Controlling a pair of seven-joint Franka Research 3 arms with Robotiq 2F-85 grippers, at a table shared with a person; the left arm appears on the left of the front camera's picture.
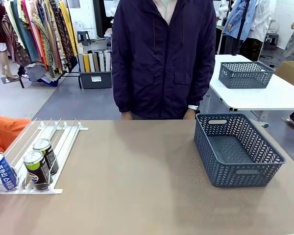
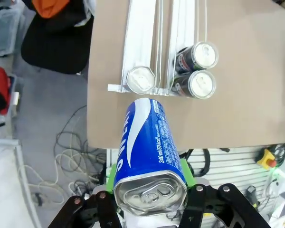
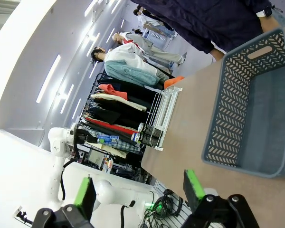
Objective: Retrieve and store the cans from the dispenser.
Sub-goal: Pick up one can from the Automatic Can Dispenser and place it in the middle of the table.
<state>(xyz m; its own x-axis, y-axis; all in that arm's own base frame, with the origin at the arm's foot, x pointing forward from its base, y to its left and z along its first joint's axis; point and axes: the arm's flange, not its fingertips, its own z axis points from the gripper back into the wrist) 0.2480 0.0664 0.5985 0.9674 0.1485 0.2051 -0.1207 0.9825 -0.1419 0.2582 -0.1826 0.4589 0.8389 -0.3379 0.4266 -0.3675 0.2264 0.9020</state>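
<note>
Blue-and-white can (image 2: 145, 142) sits clamped between green pads (image 2: 112, 174) of your left gripper (image 2: 149, 180), silver top toward wrist camera, held over table edge just short of rack (image 2: 140, 42). Rack lies at table's (image 1: 137, 186) near left corner and holds three more: blue can (image 1: 2, 170) in outer lane, two dark cans (image 1: 36, 169) one behind other in next lane, all at stopper end. Your right gripper (image 3: 138, 190) is spread wide, nothing between pads, near grey basket (image 3: 232, 109). Basket sits on table's right side. Person (image 1: 161, 58) stands at far side.
</note>
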